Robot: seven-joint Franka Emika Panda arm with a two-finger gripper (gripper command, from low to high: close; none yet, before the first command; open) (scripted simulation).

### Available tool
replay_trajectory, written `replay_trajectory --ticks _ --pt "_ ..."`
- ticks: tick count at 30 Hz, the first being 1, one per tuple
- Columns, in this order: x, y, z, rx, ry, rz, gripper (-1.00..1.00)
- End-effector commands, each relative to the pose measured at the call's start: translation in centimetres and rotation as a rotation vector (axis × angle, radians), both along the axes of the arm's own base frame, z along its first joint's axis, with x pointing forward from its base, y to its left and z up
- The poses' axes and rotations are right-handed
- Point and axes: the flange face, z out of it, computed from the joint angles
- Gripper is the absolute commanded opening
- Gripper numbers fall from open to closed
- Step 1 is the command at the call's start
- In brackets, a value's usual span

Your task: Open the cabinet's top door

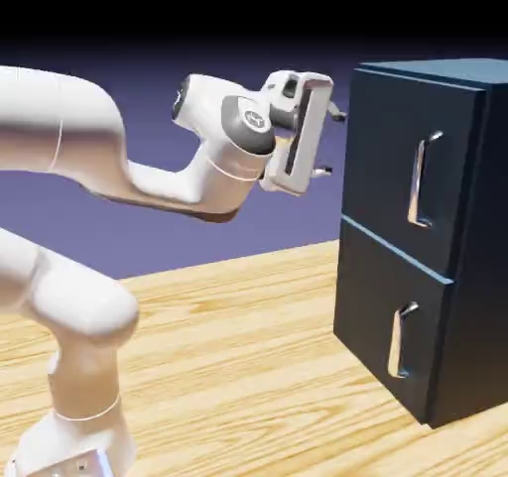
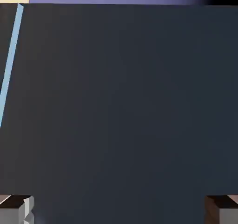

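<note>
Reaching for the top door looks like the step in hand. The tall, boxy, dark navy cabinet (image 1: 483,237) stands on the pale wooden bench (image 1: 218,341), at the exterior view's right. Its top door (image 1: 382,133) is the bigger flat panel, above the light blue strip (image 1: 397,249). It is shut, so the job has hardly begun.

The white robot arm (image 1: 223,158) holds its jaws up high, in front of that door and near it. They are wide open, one tip above the other, with nothing between them. That leaves room for a handle to go in.

The shiny silver bar handle (image 1: 419,182) stands upright on the top door, toward the side nearer the camera. It is there to give the robot something to pull. The jaws are apart from it, and the hand view shows just plain dark door between the tips, so they probably need to move sideways to the bar.

The bar runs up and down, just as the tips are spread, so a turn may help them pinch it. If they push straight on, they could bump the flat door. The shorter lower door (image 1: 372,306) has its own silver handle (image 1: 397,341), which should be left alone.
</note>
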Motion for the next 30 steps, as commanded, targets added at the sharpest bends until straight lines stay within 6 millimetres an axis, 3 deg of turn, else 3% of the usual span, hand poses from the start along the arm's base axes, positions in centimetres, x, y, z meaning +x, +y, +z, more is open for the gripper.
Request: replay_trajectory --ticks 1,14,30 --pt "0.0 -0.3 0.0 -0.043 -0.014 0.013 1.00" --pt "1.3 -5.1 -2.1 -0.599 -0.182 0.135 1.00" --pt "5.2 -10.6 -8.6 -1.247 -0.324 0.214 1.00"
